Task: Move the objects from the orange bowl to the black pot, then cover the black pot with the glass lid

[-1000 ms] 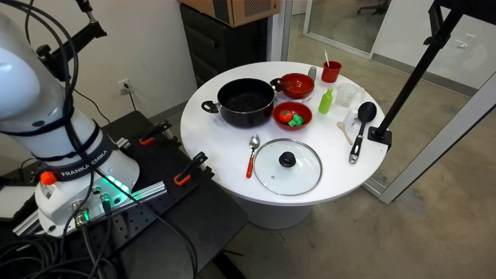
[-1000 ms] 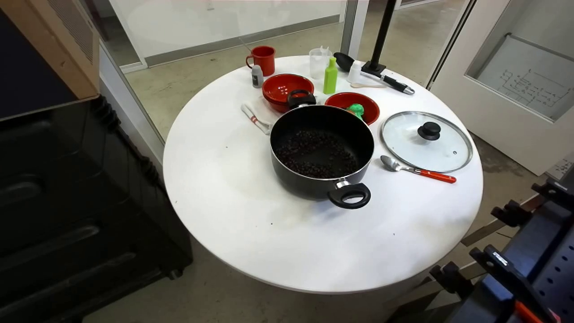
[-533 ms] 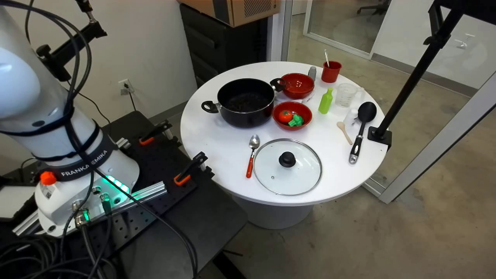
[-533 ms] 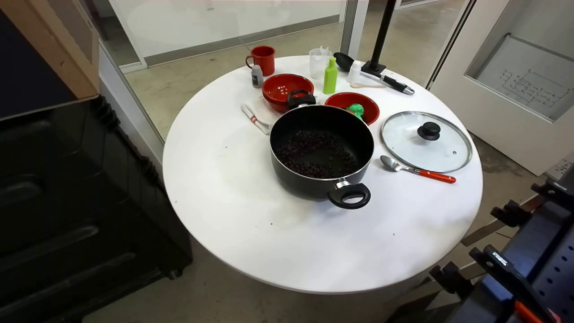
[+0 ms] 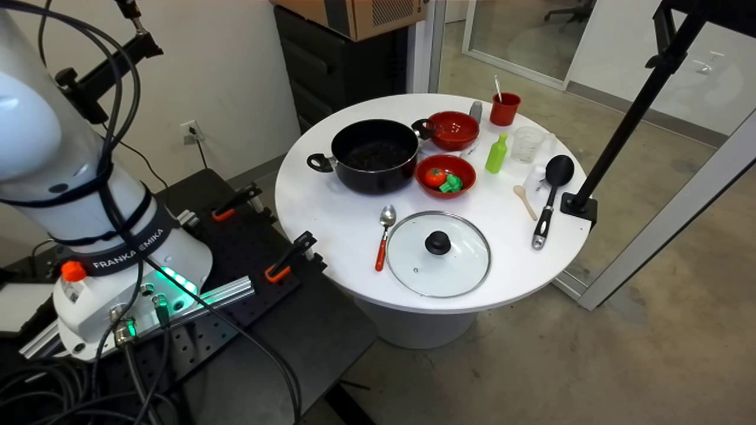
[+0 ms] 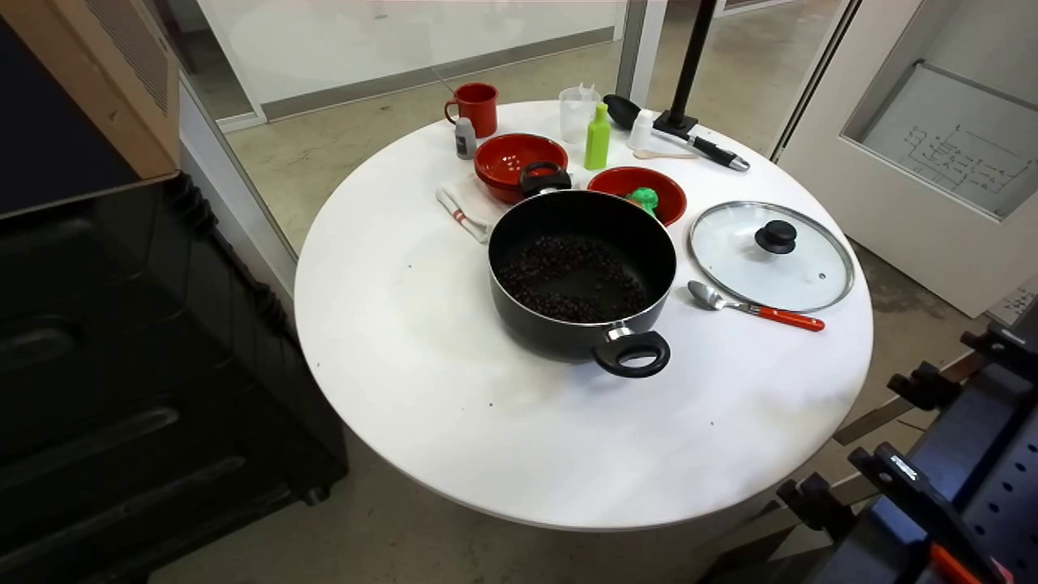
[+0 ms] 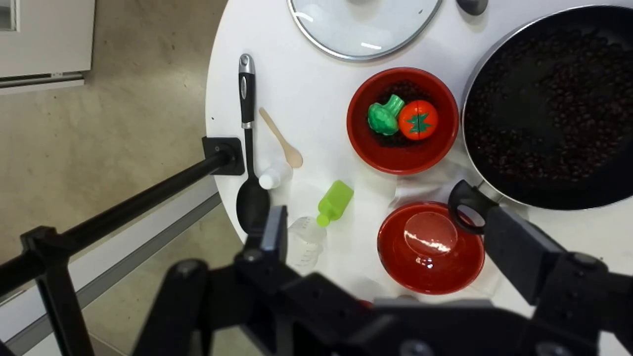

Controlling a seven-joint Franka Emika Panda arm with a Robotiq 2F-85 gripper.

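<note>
The black gripper had its fingers apart; the red tomato and green broccoli lay in the round red bowl, between the deep black pot and slim green bottle

We find the gripper with fingers well apart. We note broccoli beside a tomato in a bowl, among dark beans; more beans in the pot, just beside; the lid, partly in view, on the table.
</note>
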